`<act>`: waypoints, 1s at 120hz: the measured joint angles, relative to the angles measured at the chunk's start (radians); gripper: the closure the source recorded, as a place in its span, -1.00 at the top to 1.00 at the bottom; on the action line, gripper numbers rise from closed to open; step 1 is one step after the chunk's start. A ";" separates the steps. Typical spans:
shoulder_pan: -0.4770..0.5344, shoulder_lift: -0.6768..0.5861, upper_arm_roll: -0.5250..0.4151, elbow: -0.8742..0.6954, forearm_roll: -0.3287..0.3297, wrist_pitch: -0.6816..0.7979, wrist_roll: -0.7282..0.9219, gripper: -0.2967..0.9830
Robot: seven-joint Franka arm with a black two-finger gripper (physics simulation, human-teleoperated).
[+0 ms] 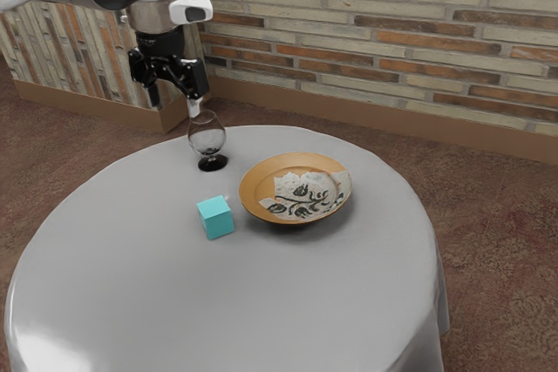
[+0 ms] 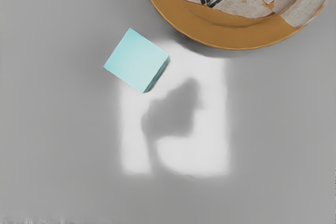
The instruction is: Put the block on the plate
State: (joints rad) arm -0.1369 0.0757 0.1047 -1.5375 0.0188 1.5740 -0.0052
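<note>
over the tabletop (image 1: 131, 285), the jaws (image 1: 174, 104) are spread, nothing grasped. the glass (image 1: 207, 139) could be toppled if they are carried too low toward the block (image 1: 215, 218).

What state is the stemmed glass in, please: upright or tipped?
Upright: the glass stands with its dark foot on the table.

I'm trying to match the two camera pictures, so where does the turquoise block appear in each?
Exterior view: the turquoise block sits on the table, beside the plate, toward the exterior view's left.
Wrist view: the turquoise block is near the plate's orange rim, overlapping a corner of the bright patch.
Shared landmark: the patterned plate.
</note>
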 joint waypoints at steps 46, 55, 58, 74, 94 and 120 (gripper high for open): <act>-0.012 0.043 0.000 -0.055 0.050 0.052 0.062 0.54; -0.014 0.070 0.010 -0.074 0.052 0.088 0.124 0.54; -0.014 0.084 0.015 -0.079 0.053 0.101 0.146 0.54; -0.011 0.176 0.040 -0.067 0.052 0.174 0.265 0.54; -0.013 0.290 0.044 -0.038 0.039 0.267 0.407 0.54; -0.008 0.363 0.057 -0.032 0.025 0.360 0.568 0.54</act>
State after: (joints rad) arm -0.1445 0.4387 0.1619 -1.5695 0.0438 1.9338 0.5631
